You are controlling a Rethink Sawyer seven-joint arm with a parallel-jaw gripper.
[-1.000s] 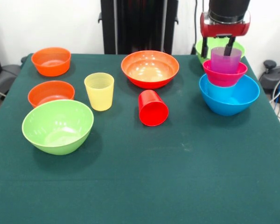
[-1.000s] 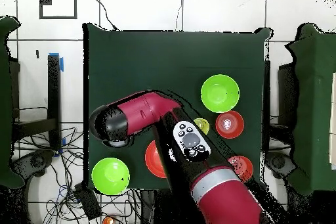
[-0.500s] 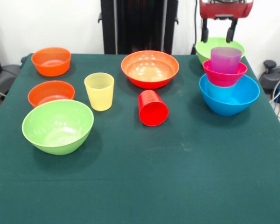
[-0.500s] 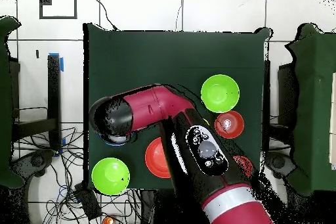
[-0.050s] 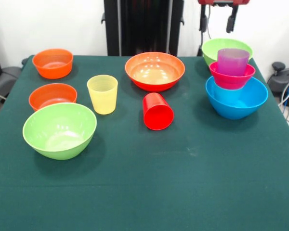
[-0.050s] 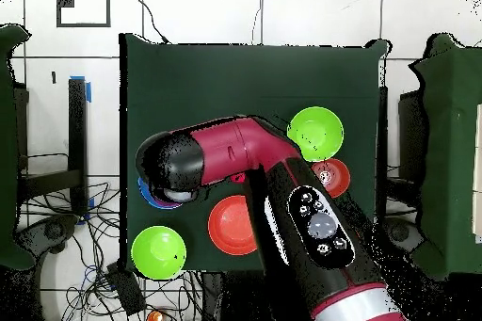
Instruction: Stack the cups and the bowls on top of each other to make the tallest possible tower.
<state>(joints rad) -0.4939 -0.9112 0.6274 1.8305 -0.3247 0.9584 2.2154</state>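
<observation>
The gripper is seen at the top edge of the front view, its two dark fingers set wide apart with nothing held between them; it hangs well above the worktop.

Read from left to right in the front view: far to the left of the gripper and lower, a small orange bowl is set upright near the back of the worktop; a second small orange bowl sits in front of it; just in front of that, a large lime green bowl rests mouth up; the yellow cup stands upright, long axis vertical, mouth upward; the wide orange bowl is placed below and left of the gripper, open upward; the red cup lies on its side in front of it, long axis running front to back, its closed base turned toward the camera.

Below the gripper and slightly to the right of it in the front view, the stack is found: the large blue bowl on the worktop, the small magenta bowl on a blue cup standing in it, the purple cup upright in the magenta bowl; the second lime green bowl stands just behind the stack, partly hidden by it.

In the overhead view most of the worktop's middle is covered by the red and black arm.
</observation>
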